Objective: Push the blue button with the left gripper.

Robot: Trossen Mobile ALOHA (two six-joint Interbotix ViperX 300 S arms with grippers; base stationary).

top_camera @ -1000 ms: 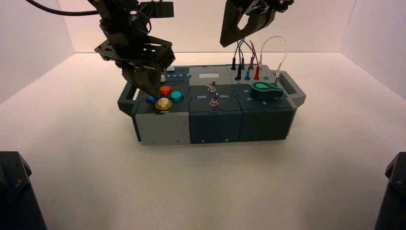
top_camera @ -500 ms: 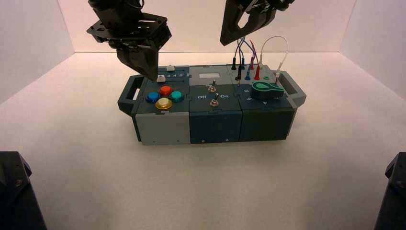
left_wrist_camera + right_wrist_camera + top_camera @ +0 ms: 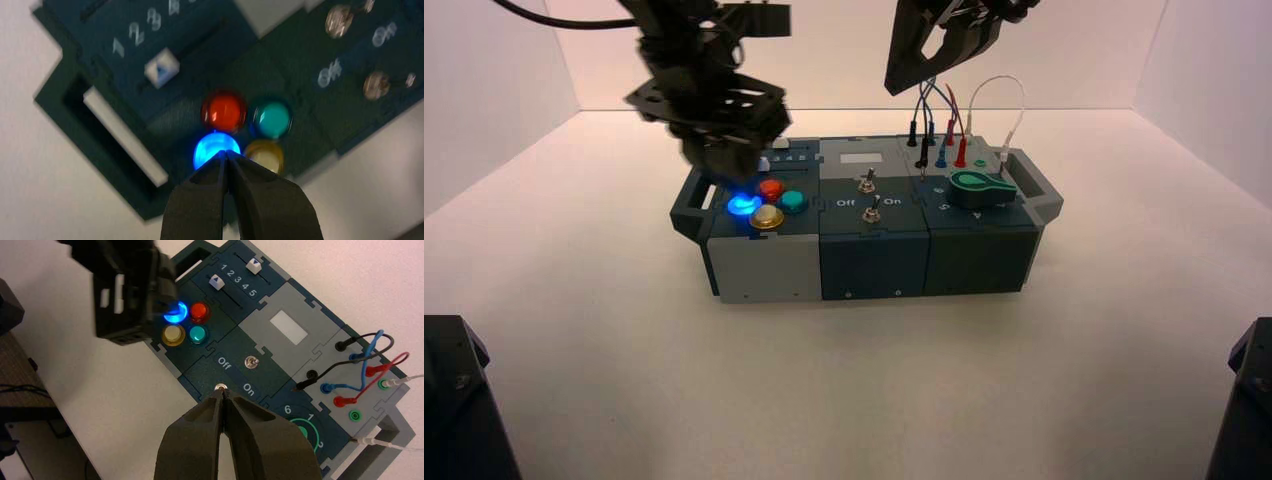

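Now closed left gripper (image 3: 226, 156) meets the lit blue button's (image 3: 212, 146) edge.

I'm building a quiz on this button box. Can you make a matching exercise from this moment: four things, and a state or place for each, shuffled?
Things:
1. small round blue dome button
2. round red dome button
3. black left tool
4. black right tool

States:
A. unlit, beside the teal button
B. glowing
C. shut, tips at the lit button
D. shut, raised over the toggle switches

Pairs: 1-B, 2-A, 3-C, 4-D
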